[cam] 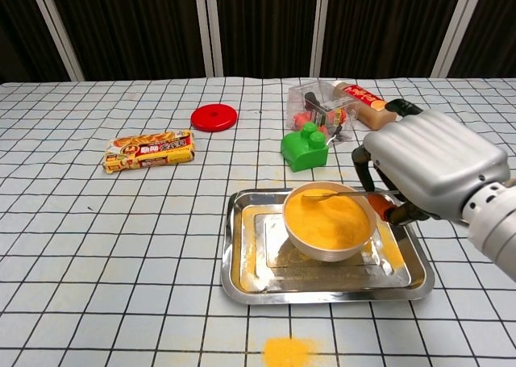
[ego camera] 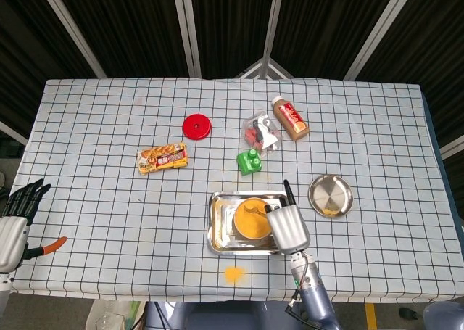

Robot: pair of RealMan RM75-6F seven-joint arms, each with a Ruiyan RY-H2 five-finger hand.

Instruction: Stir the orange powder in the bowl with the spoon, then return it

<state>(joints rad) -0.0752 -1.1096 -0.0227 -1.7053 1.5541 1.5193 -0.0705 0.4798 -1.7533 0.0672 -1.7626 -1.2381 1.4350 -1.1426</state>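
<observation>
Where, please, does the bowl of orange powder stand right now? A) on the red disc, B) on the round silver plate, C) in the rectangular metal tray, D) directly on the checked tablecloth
C: the bowl sits inside the metal tray, whose raised rim shows all around it.

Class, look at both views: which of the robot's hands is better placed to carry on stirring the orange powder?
The right hand: it holds the spoon over the bowl. The left hand is off at the table's edge.

White bowl [cam: 329, 231] heaped with orange powder [cam: 326, 219], sitting in your steel tray [cam: 242, 274], thin metal spoon [cam: 339, 195] level across its far rim.
</observation>
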